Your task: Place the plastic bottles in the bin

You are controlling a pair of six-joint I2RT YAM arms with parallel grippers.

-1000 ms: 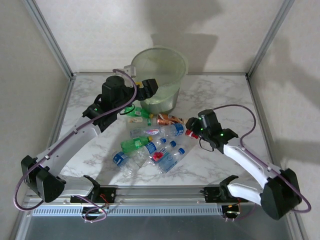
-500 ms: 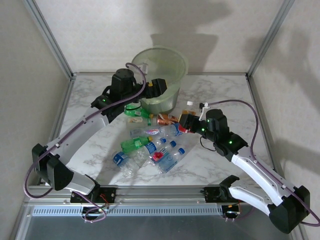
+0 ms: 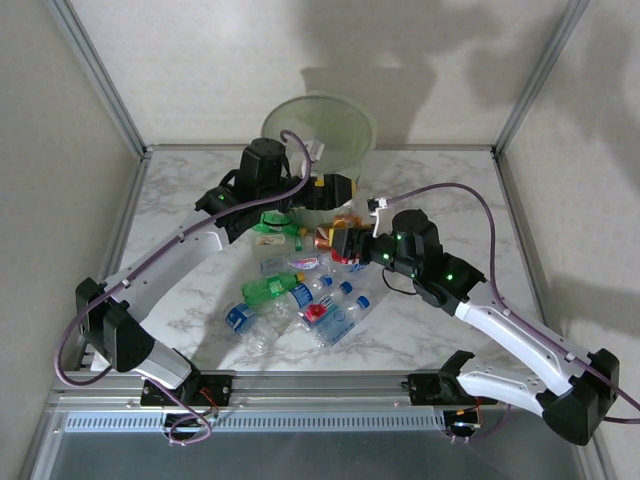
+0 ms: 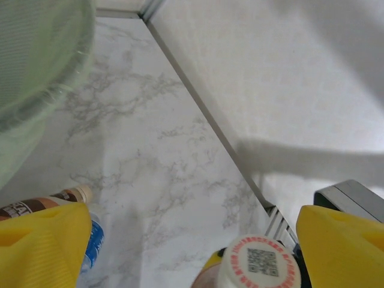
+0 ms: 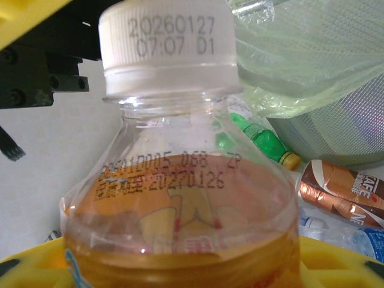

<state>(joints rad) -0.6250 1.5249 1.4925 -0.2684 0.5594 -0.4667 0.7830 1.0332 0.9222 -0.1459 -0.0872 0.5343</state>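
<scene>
Now the right gripper (image 3: 345, 243) is clamped on an orange-drink bottle (image 5: 180, 198), yellow fingers pressed to both sides of its body, and holds it upright off the table (image 3: 430, 190), just in front of the bin (image 3: 340, 115). Right above it hangs the left gripper (image 3: 338, 188), fingers spread apart and gripping nothing. From its wrist camera the bottle's white cap (image 4: 260, 264) sits between those fingers, though I can't tell whether anything touches.

So where does the job stand? Early, by my reckoning. A heap of plastic bottles (image 3: 300, 290), blue-labelled, green and a brown-labelled one, lies on the table between the two arms, near the bin's foot. What is already inside the bin I cannot make out; the left arm covers part of its mouth. One bottle is up and close to the rim, not yet over it, and the whole heap is left to clear.
</scene>
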